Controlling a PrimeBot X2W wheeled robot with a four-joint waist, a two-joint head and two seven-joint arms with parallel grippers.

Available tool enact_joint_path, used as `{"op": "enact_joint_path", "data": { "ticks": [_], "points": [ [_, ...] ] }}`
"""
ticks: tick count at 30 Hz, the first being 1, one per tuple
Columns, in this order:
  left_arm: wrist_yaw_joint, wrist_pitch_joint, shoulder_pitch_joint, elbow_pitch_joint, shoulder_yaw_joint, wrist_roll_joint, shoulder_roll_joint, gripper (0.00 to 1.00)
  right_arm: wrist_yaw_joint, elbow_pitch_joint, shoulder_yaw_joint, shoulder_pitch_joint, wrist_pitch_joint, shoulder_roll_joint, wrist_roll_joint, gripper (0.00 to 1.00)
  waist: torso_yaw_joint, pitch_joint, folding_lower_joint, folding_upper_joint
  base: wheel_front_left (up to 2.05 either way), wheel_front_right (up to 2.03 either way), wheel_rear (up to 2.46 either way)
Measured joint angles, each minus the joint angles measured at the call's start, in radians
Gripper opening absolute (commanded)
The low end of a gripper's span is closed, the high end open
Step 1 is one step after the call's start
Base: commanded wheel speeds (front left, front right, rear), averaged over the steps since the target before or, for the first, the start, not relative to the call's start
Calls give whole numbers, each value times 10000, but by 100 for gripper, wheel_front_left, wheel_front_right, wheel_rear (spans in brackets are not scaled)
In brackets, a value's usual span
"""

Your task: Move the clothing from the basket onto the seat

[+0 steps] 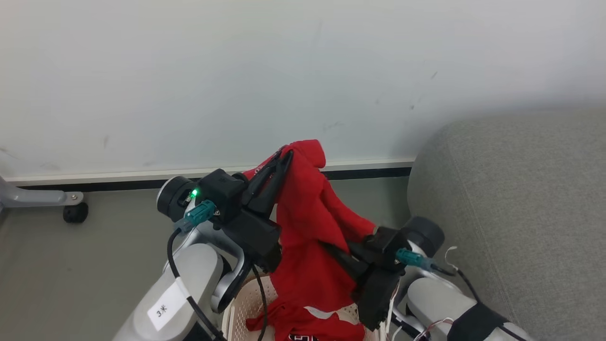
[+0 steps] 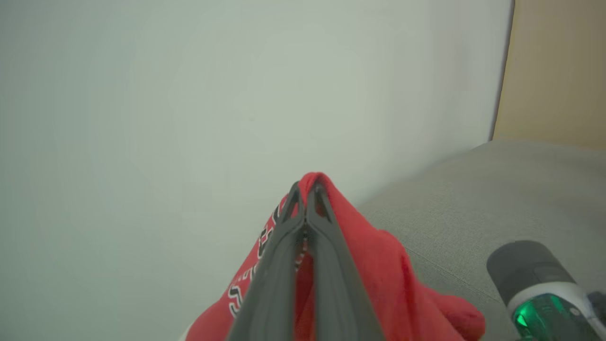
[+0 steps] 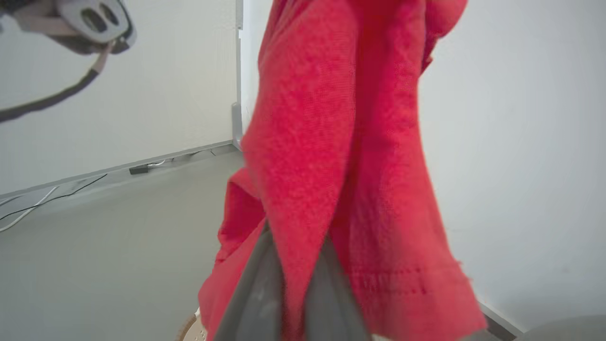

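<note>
A red jersey, the clothing (image 1: pixel 307 227), hangs lifted above the basket (image 1: pixel 246 303), whose cream perforated wall shows at the bottom of the head view. My left gripper (image 1: pixel 286 155) is shut on the jersey's top fold, with lettering visible beside its fingers (image 2: pixel 284 246). Lower down, my right gripper (image 1: pixel 329 247) is shut on a hanging fold, and red cloth runs between its fingers (image 3: pixel 255 293). More red cloth with white trim (image 1: pixel 307 327) lies in the basket; I cannot tell if it is a separate piece. The grey seat (image 1: pixel 511 213) stands to the right.
A pale wall with a dark baseboard (image 1: pixel 142 182) runs behind. A grey metal leg on a black caster (image 1: pixel 75 211) stands on the floor at the far left. Bare grey floor (image 1: pixel 94 246) lies left of the basket. Cables (image 3: pixel 28 208) run along the wall.
</note>
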Motion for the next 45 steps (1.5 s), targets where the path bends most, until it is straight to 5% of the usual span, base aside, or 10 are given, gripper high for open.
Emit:
{"op": "enact_joint_path", "data": {
  "ticks": [2, 4, 5, 6, 22, 30, 45],
  "points": [
    [48, 42, 120, 54, 75, -23, 111, 5, 0, -113, -205, -74, 0, -127, 182, 0, -107, 25, 0, 0, 0, 0, 0],
    [130, 40, 245, 121, 151, -71, 188, 54, 0, -215, -408, -167, 0, -299, 345, 0, -226, 53, 0, 0, 0, 0, 0],
    [138, 40, 315, 157, 224, -94, 209, 91, 0, -282, -476, -188, 0, -403, 435, 0, -290, 66, 0, 0, 0, 0, 0],
    [140, 38, 384, 188, 274, -132, 236, 100, 0, -320, -543, -192, 0, -497, 527, 0, -354, 78, 0, 0, 0, 0, 0],
    [253, -238, 1582, -150, 286, -435, 345, 100, -15, -589, -1948, -139, 0, -1699, 869, 0, -1515, 109, 0, 0, 0, 0, 0],
    [242, -328, 2352, -596, -146, -433, 186, 100, -339, -922, -2477, 198, 0, -2458, 869, 0, -2275, 57, 0, 0, 0, 0, 0],
    [403, -408, 3005, -1143, -686, -230, -75, 100, -554, -1756, -2698, 282, 0, -2719, 683, 0, -3952, 132, -1, 0, 0, 0, 0]
  ]
}}
